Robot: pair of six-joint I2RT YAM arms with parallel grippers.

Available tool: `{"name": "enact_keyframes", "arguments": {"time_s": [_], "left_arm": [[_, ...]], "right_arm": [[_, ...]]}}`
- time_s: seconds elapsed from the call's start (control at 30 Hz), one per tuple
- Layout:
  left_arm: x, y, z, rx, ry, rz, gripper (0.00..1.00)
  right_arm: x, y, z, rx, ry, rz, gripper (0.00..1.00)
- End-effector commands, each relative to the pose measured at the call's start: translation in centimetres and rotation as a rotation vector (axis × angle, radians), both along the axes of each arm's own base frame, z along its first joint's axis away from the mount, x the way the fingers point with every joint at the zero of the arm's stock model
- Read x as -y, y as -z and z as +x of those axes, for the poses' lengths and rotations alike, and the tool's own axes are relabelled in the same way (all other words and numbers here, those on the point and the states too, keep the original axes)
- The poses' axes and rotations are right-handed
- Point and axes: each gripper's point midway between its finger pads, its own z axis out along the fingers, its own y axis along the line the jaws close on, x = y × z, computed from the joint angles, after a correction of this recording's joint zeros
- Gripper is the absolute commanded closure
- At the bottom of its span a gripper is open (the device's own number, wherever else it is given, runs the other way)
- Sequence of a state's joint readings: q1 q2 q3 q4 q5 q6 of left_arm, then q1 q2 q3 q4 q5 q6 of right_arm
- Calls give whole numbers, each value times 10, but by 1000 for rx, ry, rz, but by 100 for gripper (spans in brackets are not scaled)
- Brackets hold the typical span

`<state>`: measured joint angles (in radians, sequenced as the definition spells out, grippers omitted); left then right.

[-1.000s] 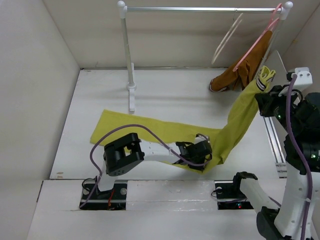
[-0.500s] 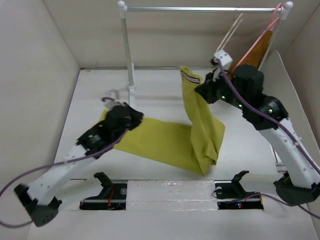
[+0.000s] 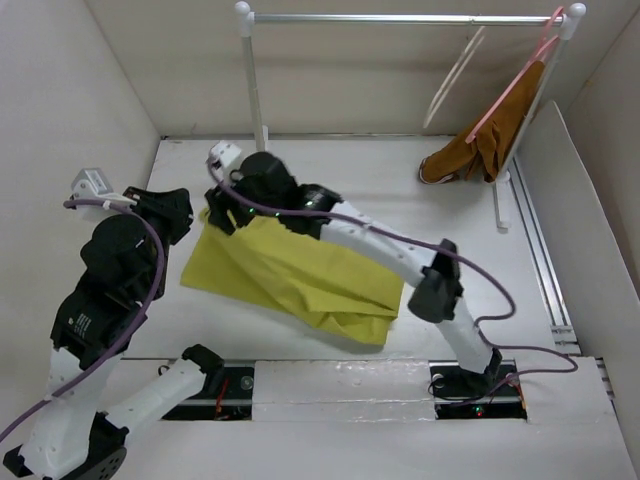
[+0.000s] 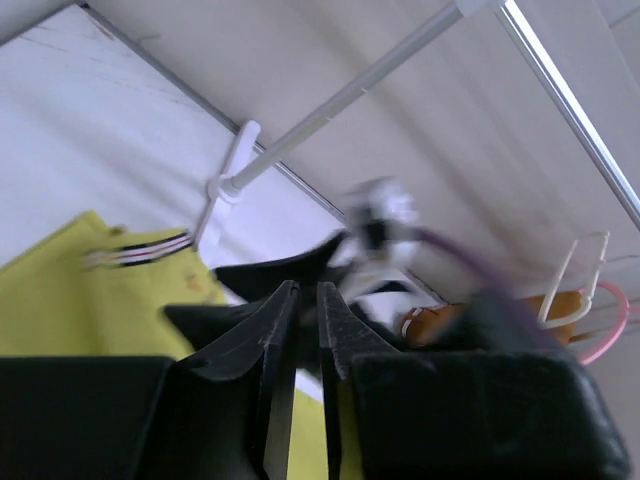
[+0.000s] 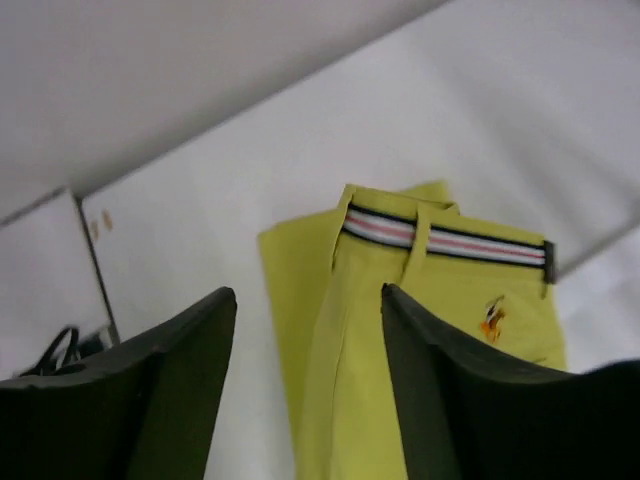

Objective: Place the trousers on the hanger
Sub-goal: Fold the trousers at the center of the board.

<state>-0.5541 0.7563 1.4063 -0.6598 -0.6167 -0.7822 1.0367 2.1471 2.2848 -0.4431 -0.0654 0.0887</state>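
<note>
Trousers (image 3: 300,280): lay folded over on the table (image 3: 400,200), directly beneath my right gripper (image 5: 308,298); not lifted, and not on the hanger.
Right gripper state: fingers spread wide with nothing between them; the striped waistband (image 5: 445,238) showed just below and beyond the tips.
Left gripper (image 4: 306,290): fingers pressed almost together, only a thin slit between them and nothing in it that I could see. It was raised, with the waistband end just to its right and lower.
Trousers, long axis: ran from the waistband under the right gripper back toward that arm's base. The waistband pointed to the far left and the folded edge lay at the near end.
Hanger (image 3: 455,72): hung from the rail (image 3: 400,18), well apart from both grippers, far to the right gripper's right and above it.
Hanger, long axis: tilted, with its upper end at the rail and its lower end swung down and leftward.
Nearer arm: the right gripper was closest to the waistband, the left just beside it. For the hanger I judged the right arm better placed.
Coming move (my judgement): take the waistband, carry it rightward and upward, and turn the cloth's long axis to cross the hanger's loop.
Beside the hanger: a pink hanger (image 3: 505,88) carrying a rust-brown garment (image 3: 470,155).
</note>
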Motion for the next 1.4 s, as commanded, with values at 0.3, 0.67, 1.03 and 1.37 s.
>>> {"name": "enact_keyframes", "arguments": {"time_s": [0.3,0.67,1.03,1.37], "left_arm": [[30,128,25,-233,52,56,65],[84,293,133,-648,222,117,63],[-59,394,66,-881,-53,-113,64],[-46,282,69,-506,-7,-182,62]], "right_arm": [[114,35,-56,-80,-74,-53,81],[283,172,-103,-245,183,-294,94],[332,206,-137,-316,281,-279,67],[313,215,-135,-327,216,-329,64]]}}
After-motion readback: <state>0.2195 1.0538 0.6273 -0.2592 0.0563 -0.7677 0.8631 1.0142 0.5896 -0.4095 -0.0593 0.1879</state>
